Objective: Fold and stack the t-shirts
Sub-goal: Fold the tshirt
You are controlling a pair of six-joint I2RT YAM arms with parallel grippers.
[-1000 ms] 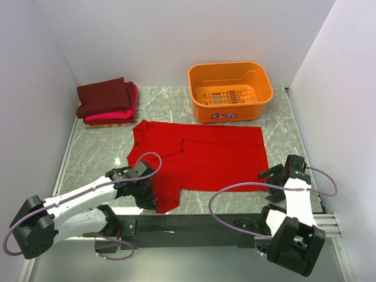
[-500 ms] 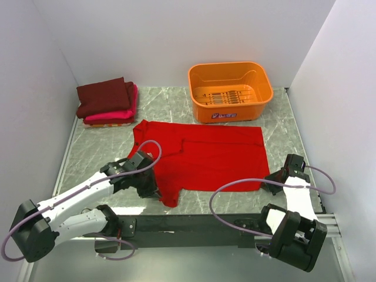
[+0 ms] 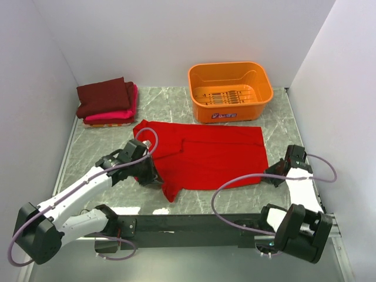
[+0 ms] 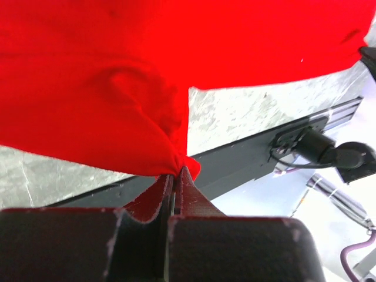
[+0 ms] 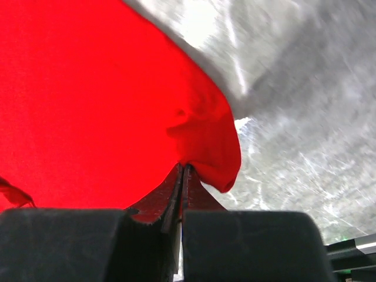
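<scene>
A bright red t-shirt [image 3: 205, 155] lies spread across the middle of the table. My left gripper [image 3: 154, 179] is shut on its near left part, with cloth bunched at the fingertips [image 4: 176, 170]. My right gripper [image 3: 271, 176] is shut on the shirt's near right corner [image 5: 202, 150], pinching a fold. At the back left a folded dark maroon t-shirt [image 3: 104, 96] lies on top of a folded hot pink t-shirt [image 3: 120, 113].
An orange plastic basket [image 3: 230, 91] stands at the back, right of centre. White walls close in the left, back and right sides. A black rail [image 3: 194, 223] runs along the near table edge between the arm bases.
My left gripper has carried its pinch of red cloth away from the near edge, toward the shirt's middle. My right gripper has closed on the near right corner and moved slightly farther in.
</scene>
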